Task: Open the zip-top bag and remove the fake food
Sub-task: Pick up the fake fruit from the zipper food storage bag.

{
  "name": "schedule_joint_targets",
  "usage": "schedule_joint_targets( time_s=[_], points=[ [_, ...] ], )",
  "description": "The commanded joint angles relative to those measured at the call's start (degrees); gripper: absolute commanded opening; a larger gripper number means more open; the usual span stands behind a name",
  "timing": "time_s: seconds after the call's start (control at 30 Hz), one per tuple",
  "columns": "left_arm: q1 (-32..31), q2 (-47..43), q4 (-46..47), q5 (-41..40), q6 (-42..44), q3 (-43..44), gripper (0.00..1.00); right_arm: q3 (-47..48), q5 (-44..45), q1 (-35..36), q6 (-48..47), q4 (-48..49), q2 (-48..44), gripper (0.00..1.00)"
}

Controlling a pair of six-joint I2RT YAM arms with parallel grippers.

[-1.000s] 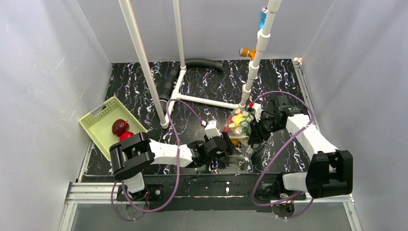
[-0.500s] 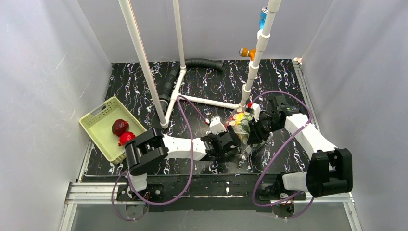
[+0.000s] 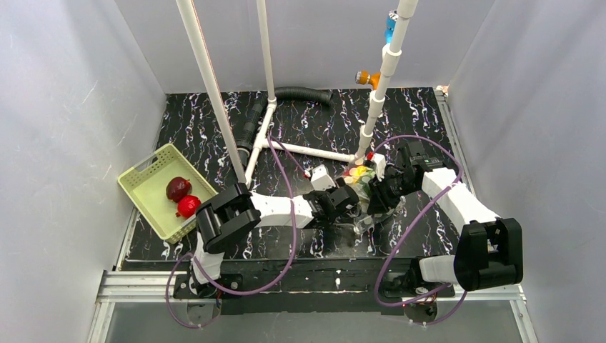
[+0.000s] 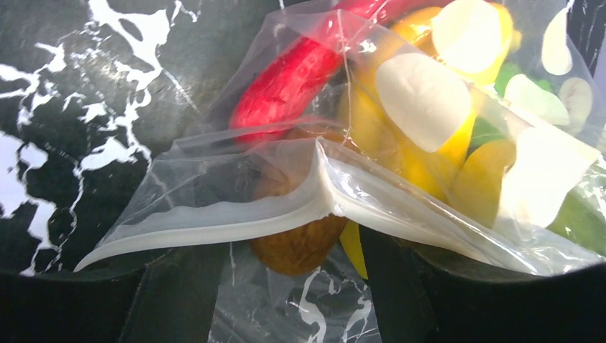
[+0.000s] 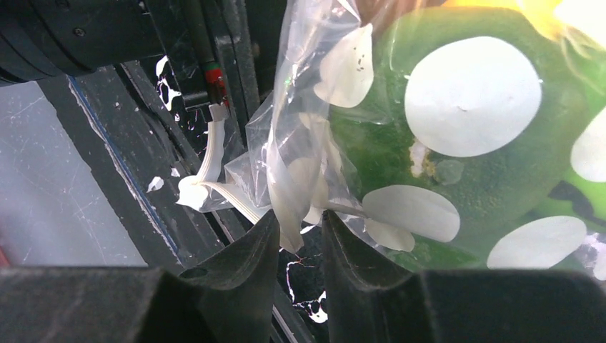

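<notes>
Bag [image 3: 362, 184], clear floppy film printed with pale round dots, sits right of centre over the black, white-veined surface [image 3: 193, 121], between the two arms.

At far left a pale green plastic basket [image 3: 146, 187] with perforated walls lies askew. In it a dark red round fruit [image 3: 177, 188] and a glossy red one [image 3: 188, 206] sit just beside each other. Next come smooth white pipes [image 3: 212, 89], slanting up from a pipe frame on the surface, with a ribbed black hose [image 3: 304, 93] at the back.

The left arm [image 3: 275, 209], white shells with black joints and a purple cable, reaches right to the bag. Its wrist view shows the left jaws released, the dark fingers [image 4: 179, 286] wide apart under the bag's mouth. The thick whitish zip strip [image 4: 236, 214] runs wavy across them and bends to a peak in the middle. A rough brown piece [image 4: 300, 246] shows between the fingers; whether it is inside the film I cannot tell. Behind it, inside the bag, lie a smooth red chili [image 4: 300, 71] and yellow banana [image 4: 421, 164].

Further right, a bumpy green piece [image 5: 486, 179] presses against the dotted film. The right jaws are partly open at a crumpled fold of that film beside the zip strip's end. The right arm [image 3: 457, 200] bends in from the right.
</notes>
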Motion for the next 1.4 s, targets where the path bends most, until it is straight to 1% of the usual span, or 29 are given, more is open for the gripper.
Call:
schedule_joint_targets(
  time_s=[0.0,0.07,0.13,0.2,0.33,0.5,0.63,0.93,1.17,1.37],
  points=[
    [1.06,1.33,6.72,0.91,8.68,-2.24,0.66,1.71,-0.1,0.27,0.2,0.48,0.14,0.35],
    [1.81,1.58,6.96,1.75,9.38,-2.45,0.65,1.73,-0.12,0.27,0.19,0.38,0.23,0.35],
    [3.0,2.54,4.96,2.87,9.15,-1.44,0.63,1.68,-0.12,0.27,0.23,0.46,0.23,0.35],
    [4.0,3.65,4.21,4.51,9.21,-0.65,0.59,1.69,-0.02,0.27,0.18,0.42,0.23,0.35],
    [4.64,4.74,7.89,8.29,12.82,-1.31,0.4,1.68,0.05,0.27,0.14,0.45,0.28,0.35],
    [4.65,3.89,9.81,11.09,16.8,-1.78,0.19,1.76,0.23,0.27,0.11,0.4,0.39,0.35],
    [4.65,2.43,9.41,11.96,19.45,-1.77,0.11,1.77,0.25,0.27,0.12,0.35,0.41,0.35],
    [4.22,-0.92,8.1,12.11,20.92,-3.2,0.06,1.77,0.24,0.26,0.02,0.26,0.32,0.35],
    [3.38,-5.13,7.64,11.75,23.19,-4.9,0.05,1.73,0.1,0.27,-0.07,0.11,0.23,0.35],
    [3.01,-10.04,10.99,14.55,24.46,-8.77,0.03,1.72,-0.17,0.27,-0.23,0.01,0.06,0.35]
  ],
)
